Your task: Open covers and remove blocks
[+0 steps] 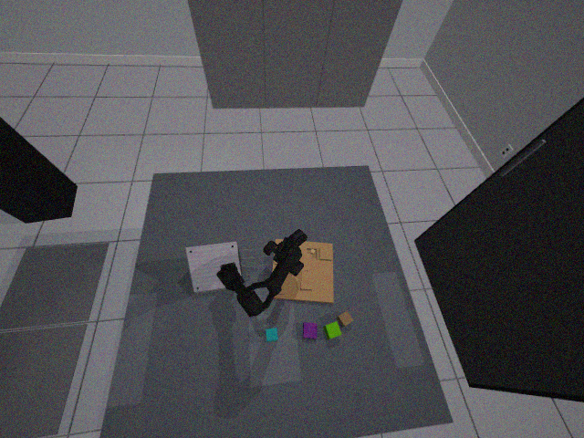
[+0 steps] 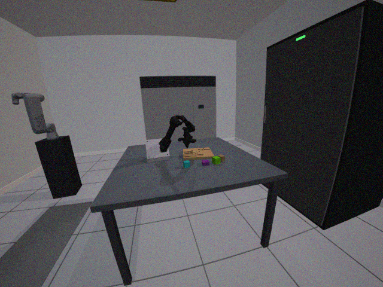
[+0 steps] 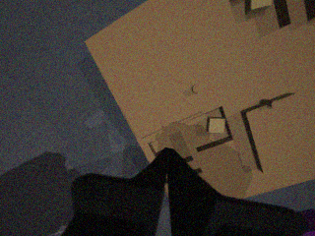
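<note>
The tan puzzle board (image 1: pixel 323 280) (image 2: pixel 207 152) (image 3: pixel 148 64) lies flat on the table. My gripper (image 2: pixel 187 146) (image 3: pixel 168 151) is shut and empty, above the board; the arm hides part of it in the top view. The wrist view shows a pale square knob (image 3: pixel 217 125) beside dark slots, and another pale knob (image 3: pixel 261 4) at the top edge. How far each cover stands open is too dim to tell. A cyan block (image 1: pixel 271 334) (image 2: pixel 186 164), a purple block (image 1: pixel 309 330) (image 2: pixel 205 162), a green block (image 1: pixel 332 329) (image 2: pixel 216 160) and a brown block (image 1: pixel 345 318) (image 2: pixel 222 158) rest on the table off the board.
The arm stands on a white base plate (image 1: pixel 207 271) (image 2: pixel 151 152) left of the board. The grey table (image 1: pixel 188 203) (image 2: pixel 139 185) bears everything. A tall black cabinet (image 1: pixel 509 283) (image 2: pixel 303 123) stands right of the table. Another arm on a black pedestal (image 2: pixel 58 170) stands away to the left.
</note>
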Controlling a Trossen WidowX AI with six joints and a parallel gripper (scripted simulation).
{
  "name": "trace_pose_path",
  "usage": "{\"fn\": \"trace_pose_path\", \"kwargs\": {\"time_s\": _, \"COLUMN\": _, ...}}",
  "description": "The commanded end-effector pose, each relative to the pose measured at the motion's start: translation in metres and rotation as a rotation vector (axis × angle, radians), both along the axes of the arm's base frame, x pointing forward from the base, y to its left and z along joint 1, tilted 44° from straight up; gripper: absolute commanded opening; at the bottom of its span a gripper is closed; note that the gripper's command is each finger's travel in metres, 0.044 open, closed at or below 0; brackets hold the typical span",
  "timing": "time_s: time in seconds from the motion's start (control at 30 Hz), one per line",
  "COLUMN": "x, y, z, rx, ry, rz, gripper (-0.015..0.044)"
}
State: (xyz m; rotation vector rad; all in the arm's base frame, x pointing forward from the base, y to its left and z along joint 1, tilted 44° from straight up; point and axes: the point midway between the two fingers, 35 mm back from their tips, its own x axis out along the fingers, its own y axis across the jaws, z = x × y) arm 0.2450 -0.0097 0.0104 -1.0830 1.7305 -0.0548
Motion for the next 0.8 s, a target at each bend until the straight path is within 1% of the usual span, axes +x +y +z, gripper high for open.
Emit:
{"fn": "trace_pose_path", "kwargs": {"time_s": 0.0, "x": 0.019, "y": -0.014, "z": 0.018, "rx": -0.026, "ry": -0.410, "rz": -0.435, "gripper": 0.0000}}
{"fn": "trace_pose_path", "kwargs": {"time_s": 0.3, "x": 0.043, "y": -0.041, "z": 0.048, "rx": -0.073, "ry": -1.097, "rz": -1.176, "gripper": 0.0000}}
{"fn": "trace_pose_path", "kwargs": {"time_s": 0.7, "x": 0.058, "y": -0.069, "z": 0.077, "rx": -0.117, "ry": -1.675, "rz": -1.782, "gripper": 0.0000}}
{"fn": "trace_pose_path", "kwargs": {"time_s": 0.77, "x": 0.059, "y": -0.071, "z": 0.080, "rx": -0.122, "ry": -1.746, "rz": -1.855, "gripper": 0.0000}}
